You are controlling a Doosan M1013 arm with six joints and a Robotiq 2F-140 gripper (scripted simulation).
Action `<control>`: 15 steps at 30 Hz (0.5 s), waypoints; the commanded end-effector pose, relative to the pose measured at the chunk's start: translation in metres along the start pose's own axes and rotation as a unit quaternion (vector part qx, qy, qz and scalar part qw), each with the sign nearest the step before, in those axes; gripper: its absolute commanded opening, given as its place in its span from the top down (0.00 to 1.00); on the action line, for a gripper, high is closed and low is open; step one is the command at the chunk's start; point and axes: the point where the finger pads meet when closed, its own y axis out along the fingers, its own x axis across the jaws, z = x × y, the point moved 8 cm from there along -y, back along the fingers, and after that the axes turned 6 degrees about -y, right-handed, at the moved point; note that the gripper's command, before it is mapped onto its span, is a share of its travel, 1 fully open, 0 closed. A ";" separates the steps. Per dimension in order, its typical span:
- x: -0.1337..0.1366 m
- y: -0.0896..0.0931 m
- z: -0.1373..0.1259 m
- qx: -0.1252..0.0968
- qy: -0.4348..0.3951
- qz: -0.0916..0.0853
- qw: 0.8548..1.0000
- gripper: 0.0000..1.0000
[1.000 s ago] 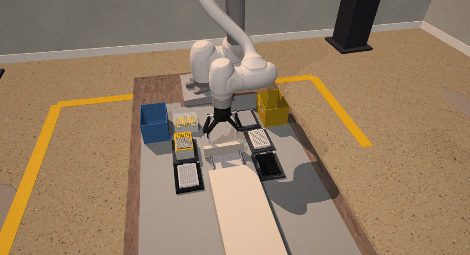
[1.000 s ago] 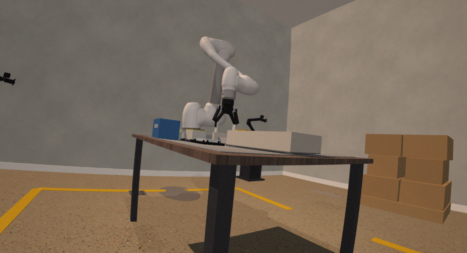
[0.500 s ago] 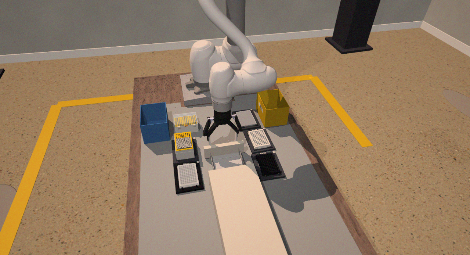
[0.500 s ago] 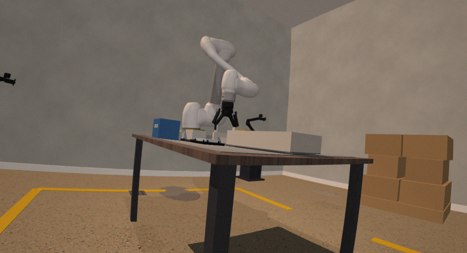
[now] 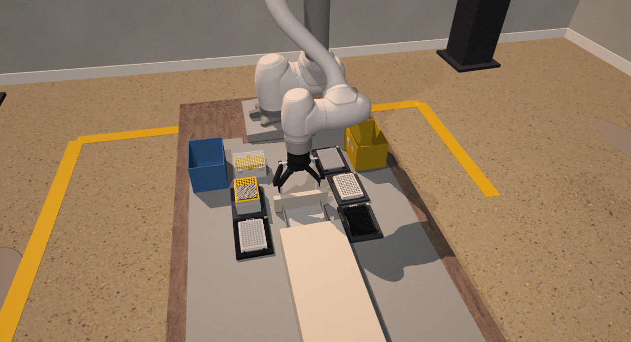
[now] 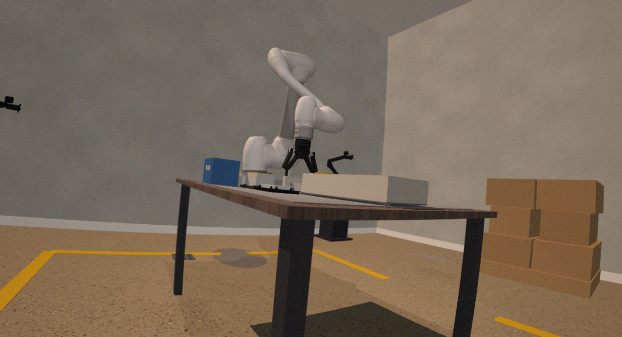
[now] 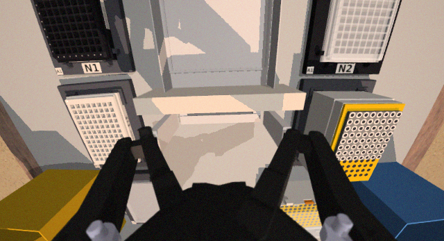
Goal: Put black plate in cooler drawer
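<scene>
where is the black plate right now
The black plate sits in nest N1, upper left in the wrist view, beside the open drawer and beyond a white plate.
</scene>
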 end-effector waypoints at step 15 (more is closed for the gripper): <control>0.000 0.003 0.000 0.000 0.000 0.000 1.000 0.36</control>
